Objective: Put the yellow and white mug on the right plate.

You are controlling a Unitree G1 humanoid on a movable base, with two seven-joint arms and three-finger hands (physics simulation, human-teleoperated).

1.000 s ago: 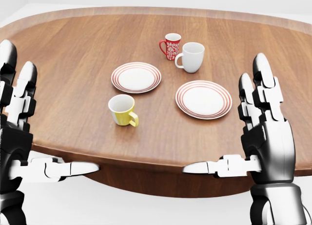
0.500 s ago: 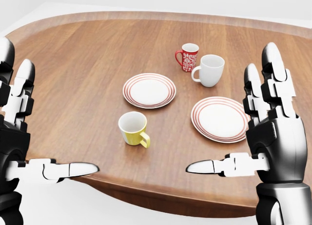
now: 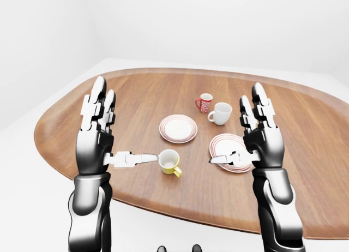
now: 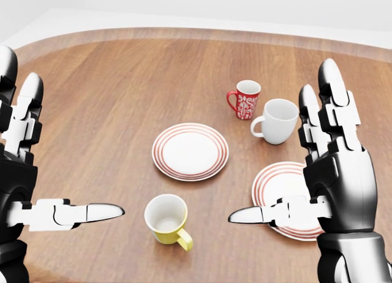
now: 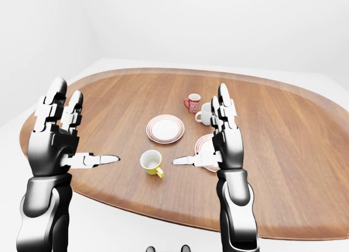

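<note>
While both of your robot hands hang raised over the near edge of the surface, nothing is held in either.

Head view, surface (image 4: 92,99): brown wood, rounded outline, filling most of the picture.
Head view, yellow and white mug (image 4: 167,218): upright near the bottom centre, mouth up, handle pointing to lower right; it stands free on the wood, clear of both plates.
Head view, left plate (image 4: 190,151): red-ringed, above the mug, bare.
Head view, right plate (image 4: 288,194): red-ringed, at lower right, partly hidden by your right robot hand.
Head view, red mug (image 4: 246,99): patterned, above the right plate, just beside the white mug (image 4: 278,120).
Head view, left robot hand (image 4: 24,173): at the left edge, fingers straight up, thumb stretched toward the mug but apart from it; spread wide, gripping nothing.
Head view, right robot hand (image 4: 324,173): at the right, fingers upright, thumb pointing left over the plate's rim; equally spread, gripping nothing.

Left-eye view, your arms: both forearms rise from the bottom, palms facing each other, the mug between the two thumbs.

Right-eye view, right plate: mostly covered by your right robot hand.
</note>
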